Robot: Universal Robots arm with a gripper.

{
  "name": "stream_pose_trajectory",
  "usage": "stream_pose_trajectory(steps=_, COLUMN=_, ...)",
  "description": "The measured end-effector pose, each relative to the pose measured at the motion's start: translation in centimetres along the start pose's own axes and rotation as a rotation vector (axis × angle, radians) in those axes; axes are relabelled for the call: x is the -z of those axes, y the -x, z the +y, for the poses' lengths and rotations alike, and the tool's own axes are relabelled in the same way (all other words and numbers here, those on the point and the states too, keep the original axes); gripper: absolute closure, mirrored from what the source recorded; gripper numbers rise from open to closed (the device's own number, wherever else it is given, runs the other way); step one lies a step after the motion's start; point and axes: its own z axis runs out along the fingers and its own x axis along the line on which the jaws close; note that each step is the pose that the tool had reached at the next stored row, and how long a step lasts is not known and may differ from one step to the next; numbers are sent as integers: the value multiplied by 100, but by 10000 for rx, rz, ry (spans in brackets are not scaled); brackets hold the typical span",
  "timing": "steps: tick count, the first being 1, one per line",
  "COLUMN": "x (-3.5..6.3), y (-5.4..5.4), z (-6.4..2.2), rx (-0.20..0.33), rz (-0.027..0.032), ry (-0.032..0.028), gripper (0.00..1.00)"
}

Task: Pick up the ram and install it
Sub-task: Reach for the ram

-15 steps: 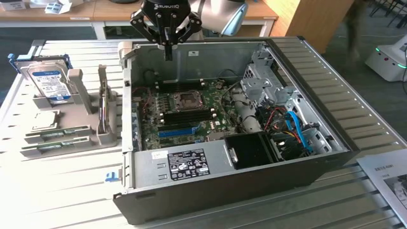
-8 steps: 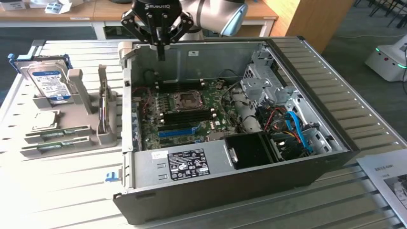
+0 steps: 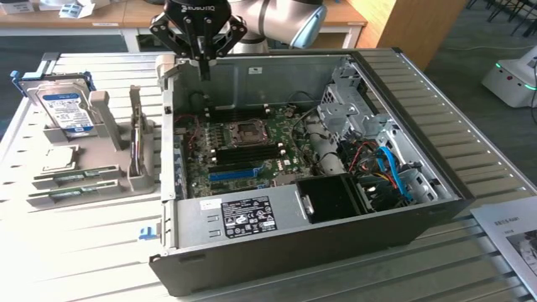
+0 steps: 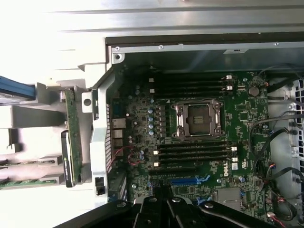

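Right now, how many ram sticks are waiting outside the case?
2. The farther ram stick and the nearer ram stick lie side by side in grey trays at the exterior view's left of the computer case. Others may be hidden.

Slatted table (image 3: pixel 75 251): PC case (image 3: pixel 277 245) centre; grey rack (image 3: pixel 100 119) 9 o'clock; paper (image 3: pixel 507 229) 4 o'clock; blue clip (image 3: pixel 148 233) 7 o'clock.
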Motion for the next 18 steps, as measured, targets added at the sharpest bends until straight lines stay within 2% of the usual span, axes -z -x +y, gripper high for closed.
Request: stream_pose_trajectory(steps=18, x=7, y=-324, z=-24, rx=-1, rz=-1, ry=0, gripper=87)
